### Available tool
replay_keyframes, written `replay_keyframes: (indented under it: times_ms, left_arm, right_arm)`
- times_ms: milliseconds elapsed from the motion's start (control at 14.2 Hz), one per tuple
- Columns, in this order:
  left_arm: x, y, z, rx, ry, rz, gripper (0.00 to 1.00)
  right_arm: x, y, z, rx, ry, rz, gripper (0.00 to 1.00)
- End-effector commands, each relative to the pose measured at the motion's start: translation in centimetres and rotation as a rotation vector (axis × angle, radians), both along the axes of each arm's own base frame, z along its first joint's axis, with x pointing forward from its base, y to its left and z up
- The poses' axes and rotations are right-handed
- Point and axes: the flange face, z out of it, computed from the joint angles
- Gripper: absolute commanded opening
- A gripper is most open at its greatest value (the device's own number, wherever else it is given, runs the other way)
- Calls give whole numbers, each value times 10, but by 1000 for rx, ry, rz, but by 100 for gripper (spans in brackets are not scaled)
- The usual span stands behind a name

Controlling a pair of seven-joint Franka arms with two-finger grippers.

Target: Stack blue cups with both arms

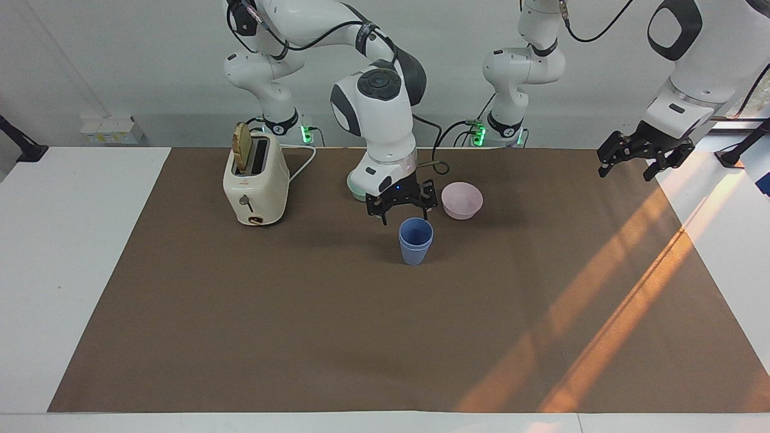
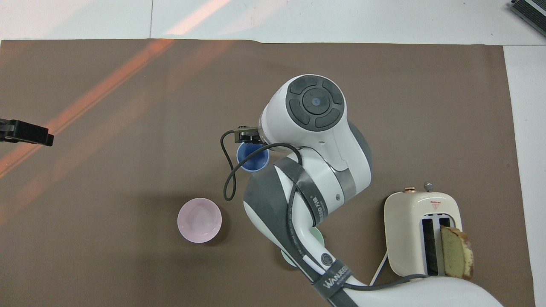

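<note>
Facing view: I see the two matte periwinkle-blue plastic cups (image 1: 415,240) nested upright mid-mat, farther from the robots than the pale pink bowl (image 1: 462,200). My right gripper (image 1: 401,211) hangs just above their rim, fingers spread, holding nothing. Left gripper (image 1: 642,160) waits open and empty over the mat's edge at its own end. I judge the cups light, thin-walled, slightly slippery; I'd pinch across the rim.

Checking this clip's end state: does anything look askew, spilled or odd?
Nothing stands out. The blue cups stand nested and upright beside the pink bowl, under the open right end effector. A bread slice sticks up from the toaster.
</note>
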Motion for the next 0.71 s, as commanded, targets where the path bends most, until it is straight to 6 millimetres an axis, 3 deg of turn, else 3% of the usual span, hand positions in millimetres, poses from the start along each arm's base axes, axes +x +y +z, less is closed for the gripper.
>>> replay_keyframes:
  times_ms: [0,282,424,635]
  left_arm:
    - [-3,0,6,13,-6,6,100]
    - [-3,0,6,13,-6,6,100]
    - [-3,0,6,13,-6,6,100]
    - [-3,-1,5,12,-4,4,100]
  right_arm:
    - [5,-31,23,1,-3,-65,100]
    - [7,-95,81,-7,-11,-128,100]
    - [5,-136,110,-13,-13,-145,100]
    - [7,-216,139,-51,30,-82,100]
